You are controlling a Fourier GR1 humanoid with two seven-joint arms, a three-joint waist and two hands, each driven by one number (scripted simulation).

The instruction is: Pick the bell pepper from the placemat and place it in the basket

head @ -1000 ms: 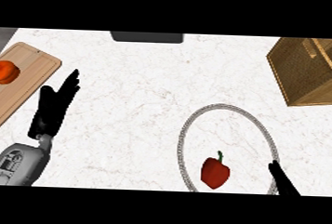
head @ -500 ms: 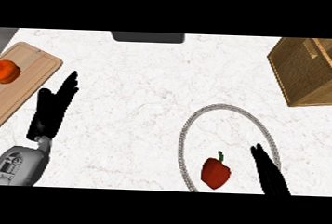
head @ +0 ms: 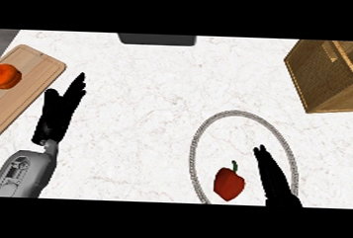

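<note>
The red bell pepper (head: 229,183) lies on the round grey-rimmed placemat (head: 193,151), near its 6 o'clock. Just beside it at 3 o'clock is the black right hand (head: 274,179), fingers straight and empty, its wrist cut off below. The black left hand (head: 59,112) rests open at 9 o'clock. The woven brown basket (head: 323,76) at 2 o'clock is cropped.

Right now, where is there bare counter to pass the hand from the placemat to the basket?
Bare counter runs between the placemat and the basket, and widely between the left hand and the placemat. Crowded: the placemat's lower part, where the right hand lies close beside the bell pepper, and the cutting board at left.
</note>
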